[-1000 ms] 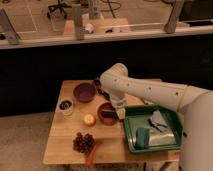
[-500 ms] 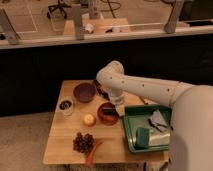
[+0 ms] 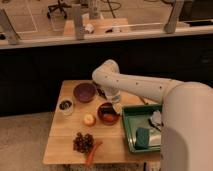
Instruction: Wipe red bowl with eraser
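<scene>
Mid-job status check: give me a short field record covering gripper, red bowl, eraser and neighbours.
gripper: shut, just above the red bowl's rear rim
red bowl: upright, under the gripper
eraser: cannot make it out
purple bowl: behind-left of red bowl, apart
green tray: right of red bowl, holds green sponge

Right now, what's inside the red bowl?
The red bowl shows a dark inside. The gripper hangs over its back rim, fingers shut, and covers that part; whether the eraser is under it cannot be seen.
</scene>
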`<state>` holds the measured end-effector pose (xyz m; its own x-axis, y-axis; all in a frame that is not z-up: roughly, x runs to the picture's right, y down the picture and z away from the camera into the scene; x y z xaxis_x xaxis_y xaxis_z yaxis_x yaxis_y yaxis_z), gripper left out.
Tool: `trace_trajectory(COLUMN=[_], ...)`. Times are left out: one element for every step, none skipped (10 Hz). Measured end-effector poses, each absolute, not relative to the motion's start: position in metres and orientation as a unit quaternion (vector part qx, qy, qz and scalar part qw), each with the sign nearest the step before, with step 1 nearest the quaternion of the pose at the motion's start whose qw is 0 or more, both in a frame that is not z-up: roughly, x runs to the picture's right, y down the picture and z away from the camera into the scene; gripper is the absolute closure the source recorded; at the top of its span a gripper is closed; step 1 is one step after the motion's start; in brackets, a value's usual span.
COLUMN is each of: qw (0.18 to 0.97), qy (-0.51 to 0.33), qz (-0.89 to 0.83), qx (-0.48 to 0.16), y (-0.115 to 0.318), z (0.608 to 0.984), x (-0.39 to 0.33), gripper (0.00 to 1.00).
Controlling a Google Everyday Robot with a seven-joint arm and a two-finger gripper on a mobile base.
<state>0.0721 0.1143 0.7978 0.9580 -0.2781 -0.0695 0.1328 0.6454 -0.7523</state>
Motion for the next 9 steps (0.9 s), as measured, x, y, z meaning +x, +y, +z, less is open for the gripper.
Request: trace_trajectory(qw=[0.903,0.902,0.902,0.902,0.902,0.901,0.901,0.900,0.899], qy=[0.086,0.082,0.080,0.076,0.074,0.072,0.073,0.075,0.078], qz=[-0.118,-0.125,-0.130,-0.136,-0.140,-0.145,-0.150,-0.154,-0.158], qx=[-0.405,-0.404,-0.403,-0.403,-0.402,-0.401,-0.400,-0.400,-0.401], y=[0.116,0.118,0.121,0.126,0.129,0.131,0.134,0.136,0.138], z=[0.797,0.794,0.791,0.786,0.782,0.778,0.774,0.771,0.768], x=[0.067,0.062,0.059,0.057,0.056,0.056,0.057,0.059,0.062], gripper=[1.00,1.00,1.00,1.00,1.00,1.00,1.00,1.00,1.00])
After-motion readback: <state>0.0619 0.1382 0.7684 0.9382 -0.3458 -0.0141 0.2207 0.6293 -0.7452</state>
